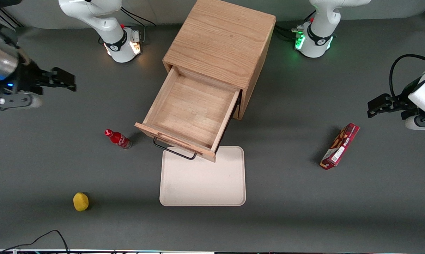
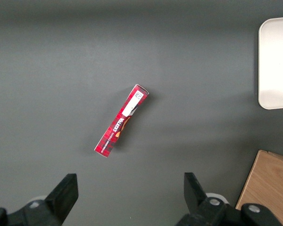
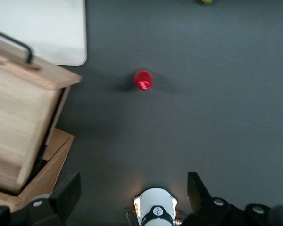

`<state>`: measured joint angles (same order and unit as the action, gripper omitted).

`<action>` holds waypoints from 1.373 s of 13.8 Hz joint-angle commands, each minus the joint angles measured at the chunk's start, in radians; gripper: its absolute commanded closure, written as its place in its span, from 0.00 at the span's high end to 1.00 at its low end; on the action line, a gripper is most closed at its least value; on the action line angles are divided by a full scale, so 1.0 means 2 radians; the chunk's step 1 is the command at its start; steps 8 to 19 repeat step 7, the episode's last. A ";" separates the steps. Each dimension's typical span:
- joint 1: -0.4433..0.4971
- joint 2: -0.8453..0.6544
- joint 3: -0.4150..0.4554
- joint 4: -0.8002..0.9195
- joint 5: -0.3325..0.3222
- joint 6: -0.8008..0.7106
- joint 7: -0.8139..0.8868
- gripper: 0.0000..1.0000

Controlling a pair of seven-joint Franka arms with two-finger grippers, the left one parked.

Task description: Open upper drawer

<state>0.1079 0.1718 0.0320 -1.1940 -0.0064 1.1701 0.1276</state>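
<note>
The upper drawer [image 1: 193, 109] of the oak cabinet [image 1: 221, 42] stands pulled far out, its plain wood inside bare, its black wire handle [image 1: 173, 150] hanging over a white tray. The drawer also shows in the right wrist view [image 3: 19, 122] with its handle [image 3: 12, 44]. My gripper [image 1: 62, 79] is open and empty, raised high above the table toward the working arm's end, well apart from the drawer. In the right wrist view its fingers [image 3: 66, 193] stand wide apart over bare table. The bottom drawer is hidden under the upper one.
A white tray [image 1: 203, 180] lies in front of the cabinet. A red bottle [image 1: 117, 138] stands beside the drawer front and shows from above [image 3: 143, 79]. A yellow lemon [image 1: 80, 201] lies nearer the front camera. A red box [image 1: 340, 145] lies toward the parked arm's end.
</note>
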 commanded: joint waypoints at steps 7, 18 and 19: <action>0.008 -0.213 -0.054 -0.323 -0.005 0.185 -0.003 1.00; 0.008 -0.213 -0.054 -0.323 -0.005 0.185 -0.003 1.00; 0.008 -0.213 -0.054 -0.323 -0.005 0.185 -0.003 1.00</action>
